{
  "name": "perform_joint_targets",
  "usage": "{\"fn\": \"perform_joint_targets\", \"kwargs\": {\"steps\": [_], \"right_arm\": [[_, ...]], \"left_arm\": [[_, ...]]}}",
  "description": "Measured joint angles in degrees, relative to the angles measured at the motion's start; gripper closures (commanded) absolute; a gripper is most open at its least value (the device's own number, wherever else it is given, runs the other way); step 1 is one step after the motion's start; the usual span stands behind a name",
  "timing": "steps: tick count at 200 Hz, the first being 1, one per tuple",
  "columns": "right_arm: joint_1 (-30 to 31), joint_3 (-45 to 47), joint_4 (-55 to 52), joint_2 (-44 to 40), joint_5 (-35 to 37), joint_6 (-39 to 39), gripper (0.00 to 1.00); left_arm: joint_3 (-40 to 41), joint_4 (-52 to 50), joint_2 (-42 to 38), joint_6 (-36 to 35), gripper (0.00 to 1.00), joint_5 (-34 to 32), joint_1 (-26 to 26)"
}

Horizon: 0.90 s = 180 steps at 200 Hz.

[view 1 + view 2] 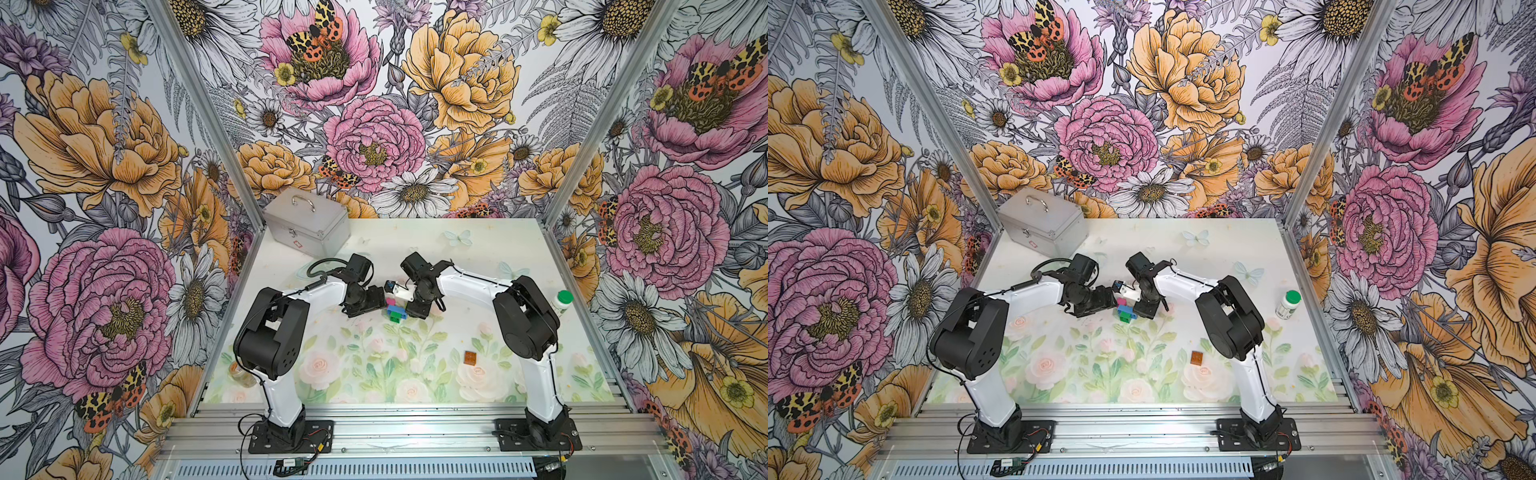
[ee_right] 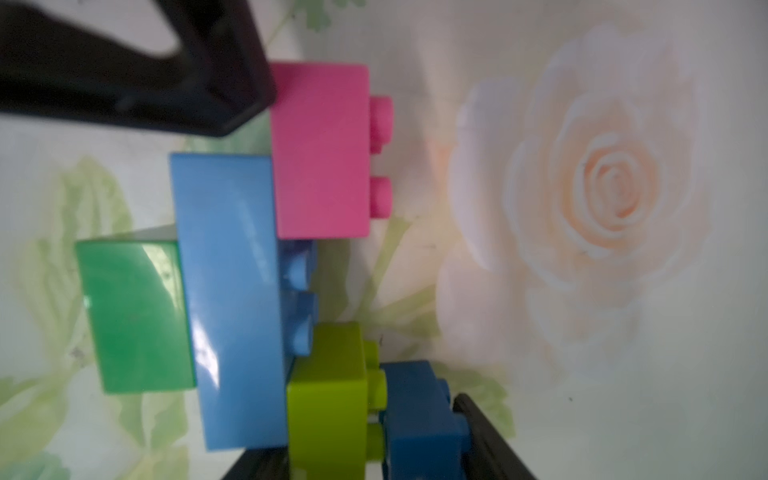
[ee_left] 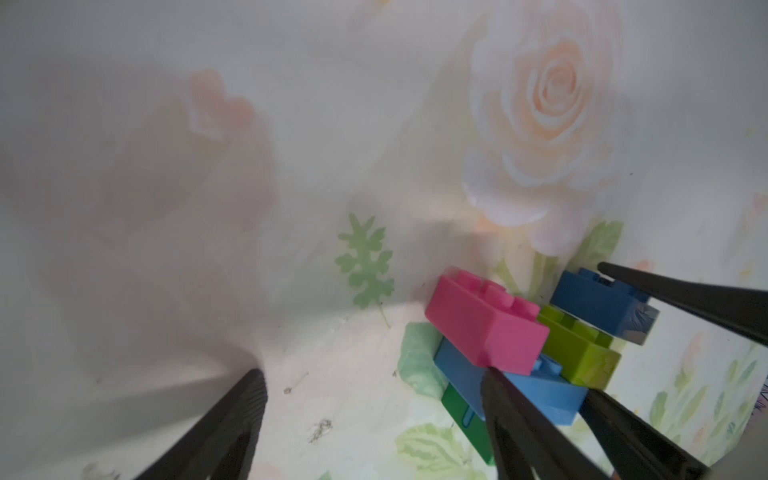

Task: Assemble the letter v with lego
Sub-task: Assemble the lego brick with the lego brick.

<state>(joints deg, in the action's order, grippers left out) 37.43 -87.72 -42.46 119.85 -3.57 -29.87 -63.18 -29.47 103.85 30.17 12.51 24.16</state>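
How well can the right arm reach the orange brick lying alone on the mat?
Probably yes: the orange brick lies on bare mat between the right gripper and that arm's base, nothing beside it.

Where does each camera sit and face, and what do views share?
Top views: high behind the arm bases, looking down on the floral table, the white-and-black left arm and right arm, and the joined plastic bricks.
Left wrist: on the left arm, facing down past its open dark jaws at the bricks.
Right wrist: on the right arm, close on the bricks; its jaws show at the edge.
Shared: every view shows the pink brick.
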Motion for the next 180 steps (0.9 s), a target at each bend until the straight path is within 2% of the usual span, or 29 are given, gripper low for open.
{"fn": "perform_joint_targets", "kwargs": {"steps": [16,29,96,156,180], "right_arm": [[0.0,-0.15,-0.17,0.02,-0.07,0.0,0.42],[0.0,-0.26,-0.17,0.02,-0.2,0.04,0.47],[-0.28,-1.05,-0.22,0.63,-1.16,0.22,0.5],[-0.28,-1.4,-0.81,0.92,-2.64,-0.02,0.44],[-0.28,-1.95,-1.64,0.98,-2.8,-0.35,0.38]], "left_arm": [[0.0,0.11,0.02,-0.17,0.18,0.07,0.0],[0.02,0.26,0.02,-0.17,0.18,0.11,0.0],[0.22,1.05,0.02,-0.17,0.18,0.22,0.0],[0.22,1.22,0.02,-0.17,0.18,0.31,0.0],[0.22,1.25,0.02,-0.17,0.18,0.35,-0.02]]}}
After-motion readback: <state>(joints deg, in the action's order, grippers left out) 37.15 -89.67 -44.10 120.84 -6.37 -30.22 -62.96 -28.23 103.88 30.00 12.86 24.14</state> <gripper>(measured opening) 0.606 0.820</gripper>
